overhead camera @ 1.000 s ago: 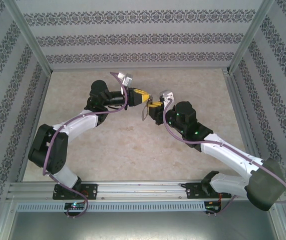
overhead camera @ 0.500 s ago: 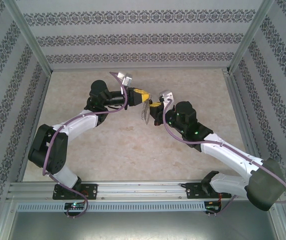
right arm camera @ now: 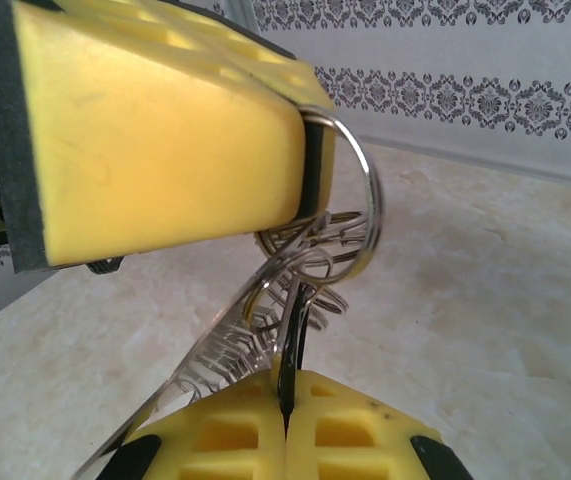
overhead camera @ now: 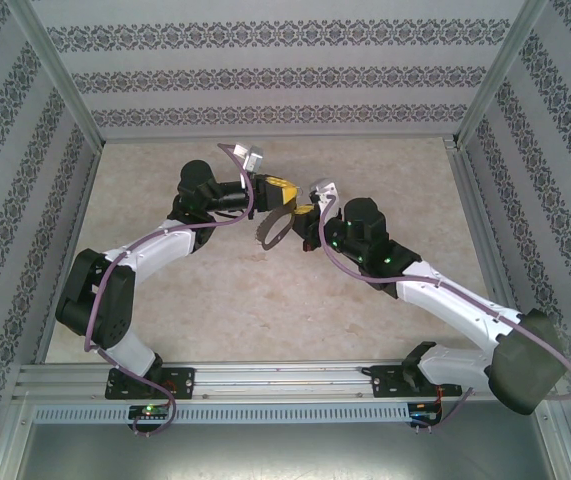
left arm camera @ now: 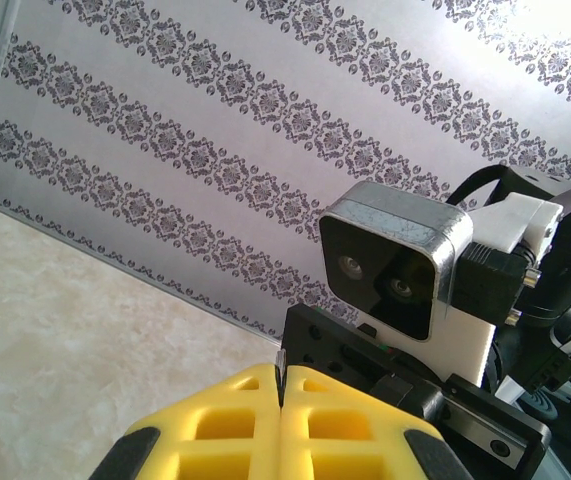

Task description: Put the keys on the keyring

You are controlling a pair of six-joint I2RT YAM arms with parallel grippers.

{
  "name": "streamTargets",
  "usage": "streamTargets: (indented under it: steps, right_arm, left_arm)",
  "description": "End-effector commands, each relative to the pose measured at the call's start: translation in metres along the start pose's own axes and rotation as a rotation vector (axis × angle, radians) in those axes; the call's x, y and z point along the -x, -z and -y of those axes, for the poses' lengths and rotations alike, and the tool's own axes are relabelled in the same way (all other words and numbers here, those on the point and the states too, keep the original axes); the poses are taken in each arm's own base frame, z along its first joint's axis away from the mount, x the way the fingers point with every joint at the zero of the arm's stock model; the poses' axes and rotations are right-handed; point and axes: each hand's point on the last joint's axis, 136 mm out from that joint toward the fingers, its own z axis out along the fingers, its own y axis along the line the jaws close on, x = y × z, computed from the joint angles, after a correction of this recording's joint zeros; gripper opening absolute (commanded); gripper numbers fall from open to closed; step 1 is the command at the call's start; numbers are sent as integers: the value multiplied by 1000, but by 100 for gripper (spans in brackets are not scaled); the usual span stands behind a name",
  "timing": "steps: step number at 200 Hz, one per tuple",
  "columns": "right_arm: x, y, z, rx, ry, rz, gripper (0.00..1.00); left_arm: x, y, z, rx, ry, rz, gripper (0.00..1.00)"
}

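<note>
Grey metal keyring, jagged-fringed, hangs tilted above mid-tabletop. Poses: left arm reaches right, right arm reaches left, wrists meeting. Its wire ring is clenched by left fingers; its thin dark edge is pinched by right fingers.

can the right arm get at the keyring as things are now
Likely yes: the right pincer is shut on a thin metal piece amid the keyring loops, which the left pincer clamps. Nothing stands between them.
</note>
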Motion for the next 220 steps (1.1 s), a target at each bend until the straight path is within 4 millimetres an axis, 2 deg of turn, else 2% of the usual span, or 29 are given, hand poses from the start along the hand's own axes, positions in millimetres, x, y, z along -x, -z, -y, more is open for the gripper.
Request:
streamTargets:
  steps: [1,34,88,148,220]
  right_arm:
    - [12,3,-8,27,17,28,0]
    - [17,13,-1,13,-15,64,0]
    - [22,27,-1,-1,-10,78,0]
    - [33,31,-4,-4,30,63,0]
    - [48,41,2,-34,58,80,0]
  left_arm:
    - [18,0,21,-34,-79,46,0]
    - [19,0,21,-34,-78,56,0]
    - [18,1,21,-42,-78,61,0]
    - [15,1,19,-40,-73,55,0]
    - [12,0,18,-39,-72,48,0]
